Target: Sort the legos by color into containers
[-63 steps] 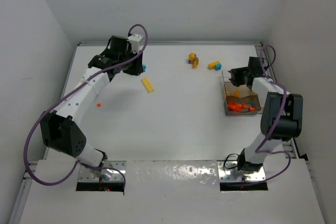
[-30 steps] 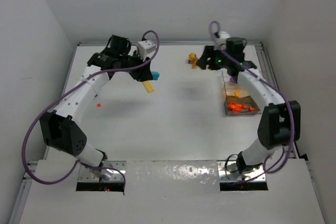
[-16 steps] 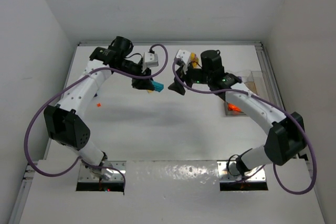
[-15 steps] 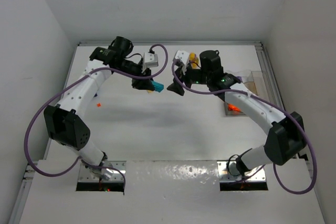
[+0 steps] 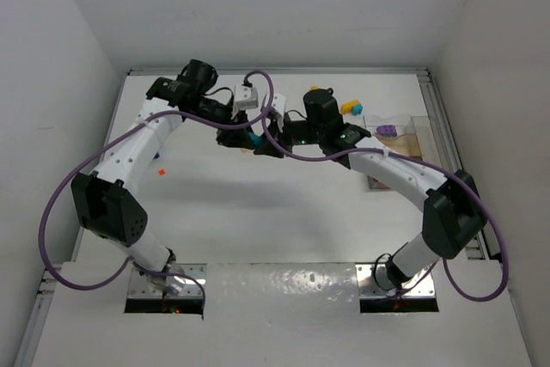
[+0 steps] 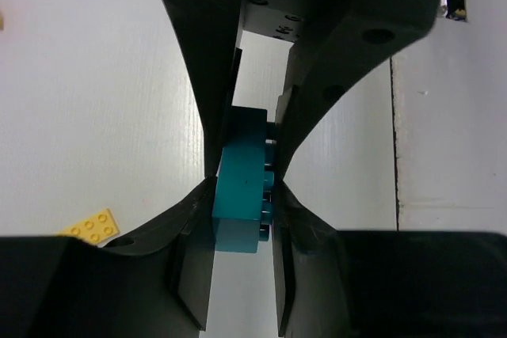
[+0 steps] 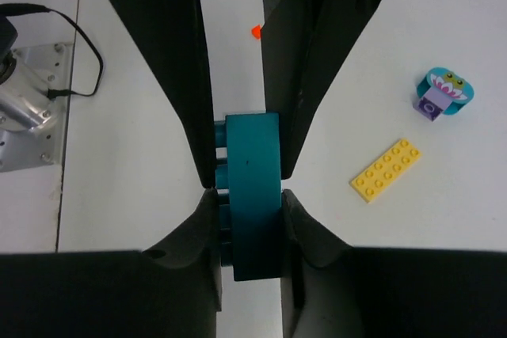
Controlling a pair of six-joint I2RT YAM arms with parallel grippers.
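The left arm (image 5: pixel 129 152) rises from its base at the near edge, runs up along the left edge of the table (image 5: pixel 258 221), then folds at the far left corner and reaches right. The right arm (image 5: pixel 404 174) climbs from its base along the right edge, bends and stretches left across the far half of the table. The two wrists meet tip to tip above the far half, a little left of the middle. The left gripper (image 6: pixel 240 189) is clamped on a teal brick (image 6: pixel 240 223), its fingers pressed against the brick's two long sides. The right gripper (image 7: pixel 249 195) is closed on the same brick from the opposite end, so both hold it above the table. Below them lies a yellow plate (image 7: pixel 386 170), flat on the table, with a teal and purple clump (image 7: pixel 442 93) near it. A tiny orange piece (image 5: pixel 160 172) sits near the left edge. A yellow and blue clump (image 5: pixel 351 109) lies toward the far edge, right of the middle. The clear box (image 5: pixel 418 126) stands at the right edge, toward the far right corner, with a purple piece (image 5: pixel 387 131) in its far part.
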